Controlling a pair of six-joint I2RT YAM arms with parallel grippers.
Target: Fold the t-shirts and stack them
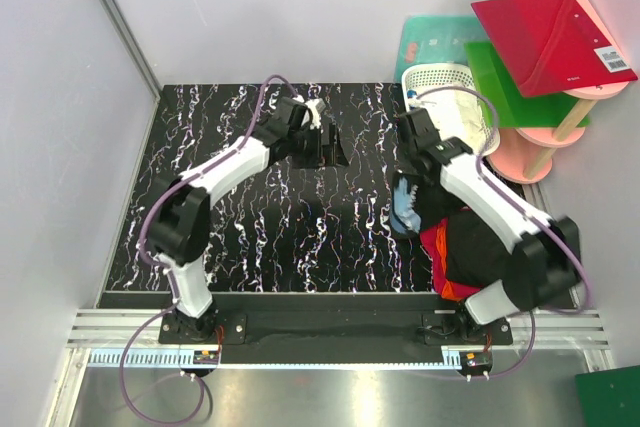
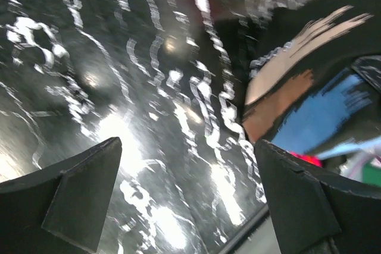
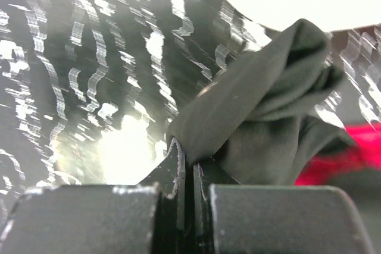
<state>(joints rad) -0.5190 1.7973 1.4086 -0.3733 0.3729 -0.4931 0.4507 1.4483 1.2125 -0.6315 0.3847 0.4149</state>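
— How was the right claw (image 3: 187, 165) seen to stand?

— It was shut tight, and a bunched fold of a black t-shirt (image 3: 256, 105) was pinched right at its tips. The rest of the cloth was draped away from it, up and to the right in the wrist view, and a strip of a red t-shirt (image 3: 339, 156) was seen behind.

— Why was only an edge pinched?

— Presumably so that one garment could be drawn off the heap (image 1: 470, 247) at the right side of the surface (image 1: 250, 237) and spread on the bare part, where folding could be done. That was judged, not seen.

— And the left claw (image 2: 187, 147)?

— It was spread wide, and nothing was held in it. Only the surface was seen between its fingers. A printed t-shirt (image 2: 309, 105), black with blue, orange and white, lay off to its right, near but not touched.

— Why was it held open there?

— It was probably readied for a second corner, so that the cloth could be stretched between both arms. Whether the printed t-shirt was the one pinched could not be told.
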